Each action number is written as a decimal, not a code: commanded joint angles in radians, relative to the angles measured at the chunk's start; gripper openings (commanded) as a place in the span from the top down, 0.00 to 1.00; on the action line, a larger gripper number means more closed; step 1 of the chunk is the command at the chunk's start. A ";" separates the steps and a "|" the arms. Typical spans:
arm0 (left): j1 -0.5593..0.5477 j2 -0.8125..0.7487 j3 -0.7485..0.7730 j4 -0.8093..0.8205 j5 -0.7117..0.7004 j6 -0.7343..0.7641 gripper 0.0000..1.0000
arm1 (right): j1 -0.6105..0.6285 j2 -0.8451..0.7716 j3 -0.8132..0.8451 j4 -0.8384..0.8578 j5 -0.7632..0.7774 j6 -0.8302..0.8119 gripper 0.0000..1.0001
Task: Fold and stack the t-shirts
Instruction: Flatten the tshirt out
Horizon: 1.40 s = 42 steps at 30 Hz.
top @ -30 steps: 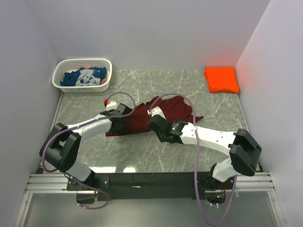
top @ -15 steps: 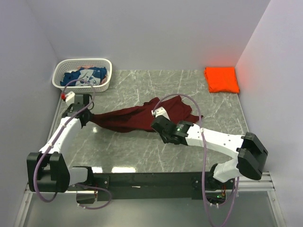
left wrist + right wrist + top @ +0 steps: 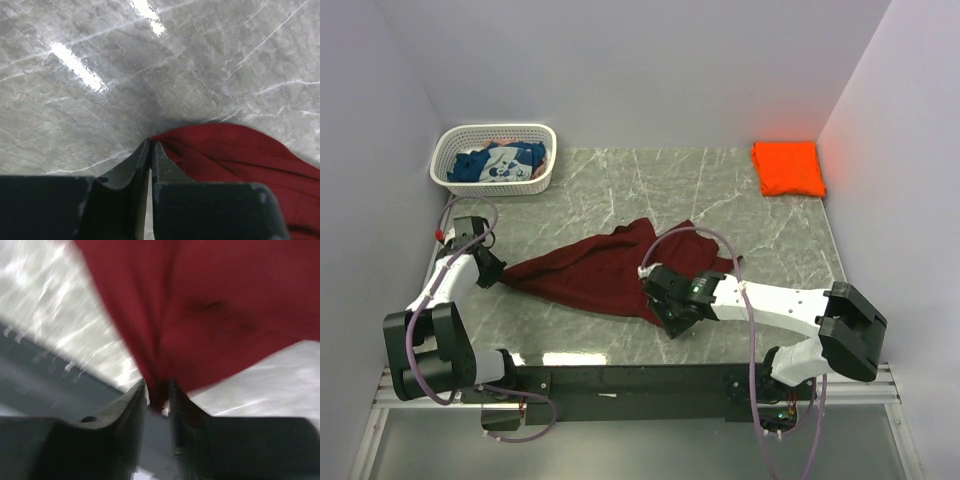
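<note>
The dark maroon t-shirt (image 3: 595,275) lies stretched across the middle of the table between my two grippers. My left gripper (image 3: 492,277) is at the shirt's left tip, low over the table. In the left wrist view it (image 3: 150,142) is shut, with the maroon corner (image 3: 235,155) pinched at the very tips. My right gripper (image 3: 668,315) holds the shirt's near right edge. In the blurred right wrist view, a fold of maroon cloth (image 3: 200,305) hangs between its narrowly parted fingers (image 3: 157,390). The folded orange t-shirt (image 3: 788,167) lies at the back right. The blue printed t-shirt (image 3: 500,163) is in the basket.
A white lattice basket (image 3: 542,135) stands at the back left corner. Side walls close in on the left and right. The black rail with the arm bases (image 3: 640,380) runs along the near edge, close behind my right gripper.
My left gripper has pulled the shirt's corner far to the left and slightly nearer. My right gripper has drawn its edge toward the near rail. The shirt has gone from bunched to spread out.
</note>
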 commanded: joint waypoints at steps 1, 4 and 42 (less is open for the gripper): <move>0.006 -0.035 -0.011 0.039 0.022 0.015 0.88 | 0.035 -0.023 -0.027 -0.007 -0.207 0.001 0.63; 0.006 -0.064 -0.012 0.037 0.005 0.023 0.83 | 0.032 -0.084 -0.031 0.022 -0.209 0.006 0.50; -1.297 -0.244 0.053 0.164 -0.086 0.105 0.28 | -0.784 -0.175 -0.300 0.462 -0.475 0.127 0.70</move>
